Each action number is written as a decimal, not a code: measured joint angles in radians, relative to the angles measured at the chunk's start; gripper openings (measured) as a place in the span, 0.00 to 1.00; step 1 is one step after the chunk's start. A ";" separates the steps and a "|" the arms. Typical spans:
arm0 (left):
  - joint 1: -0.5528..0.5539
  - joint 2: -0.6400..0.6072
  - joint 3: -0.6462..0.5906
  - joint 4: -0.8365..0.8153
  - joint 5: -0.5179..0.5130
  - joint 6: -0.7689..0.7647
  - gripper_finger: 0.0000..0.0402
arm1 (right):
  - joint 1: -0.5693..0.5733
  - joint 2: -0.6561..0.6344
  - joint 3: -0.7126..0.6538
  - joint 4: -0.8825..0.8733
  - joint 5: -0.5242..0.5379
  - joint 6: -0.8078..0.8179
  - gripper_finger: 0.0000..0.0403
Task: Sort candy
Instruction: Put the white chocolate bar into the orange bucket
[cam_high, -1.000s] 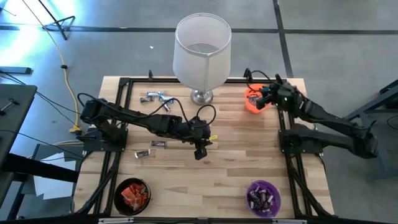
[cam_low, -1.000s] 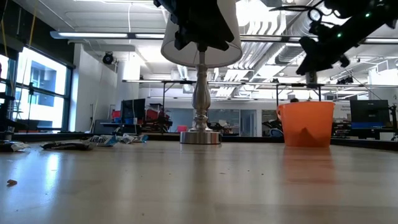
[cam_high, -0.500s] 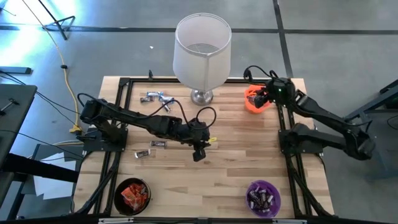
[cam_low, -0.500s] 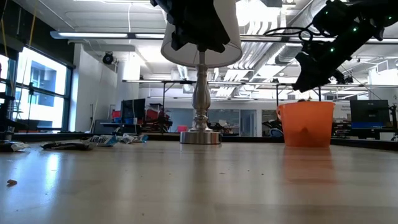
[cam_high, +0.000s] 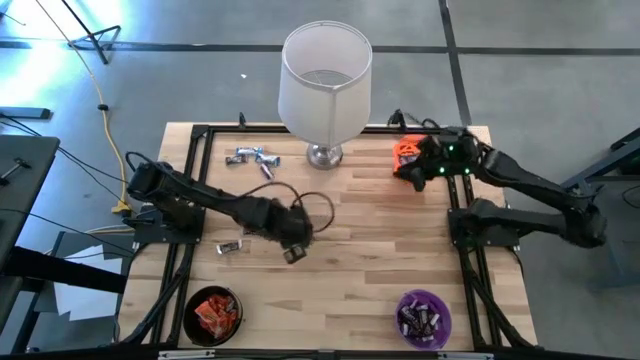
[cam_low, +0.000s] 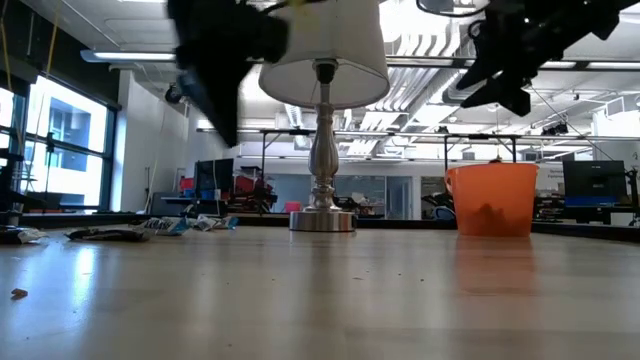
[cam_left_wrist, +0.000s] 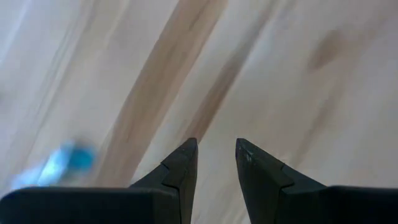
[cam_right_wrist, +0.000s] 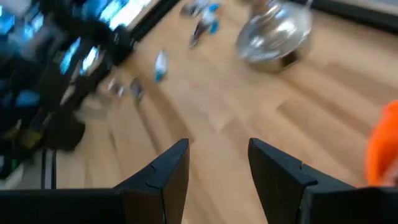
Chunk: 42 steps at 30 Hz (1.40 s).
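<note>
While both grippers hover over the pale wooden table (cam_high: 370, 235), left gripper (cam_high: 292, 253) fingers stand slightly apart, empty; right gripper (cam_high: 412, 178) fingers spread, empty, beside the orange bowl (cam_high: 403, 150). Loose wrapped candy (cam_high: 250, 155) lies near the silver-based white lamp (cam_high: 325, 75).

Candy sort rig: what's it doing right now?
Mid-sort. The right gripper, open and empty, sits beside the orange bowl at the table's back right. The left gripper, jaws parted with nothing between them, is over mid-table near loose candy. More candy lies by the lamp. The black bowl and purple bowl already hold pieces.
</note>
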 joint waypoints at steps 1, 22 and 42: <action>-0.012 0.000 -0.013 -0.046 -0.006 -0.044 0.25 | 0.038 0.000 -0.005 0.001 0.013 0.004 0.40; 0.083 0.000 -0.299 -0.165 -0.108 0.603 0.25 | 0.546 0.001 -0.019 0.027 0.301 0.168 0.40; 0.287 0.000 -0.300 -0.010 0.016 0.782 0.25 | 0.560 0.001 -0.020 0.027 0.354 0.175 0.40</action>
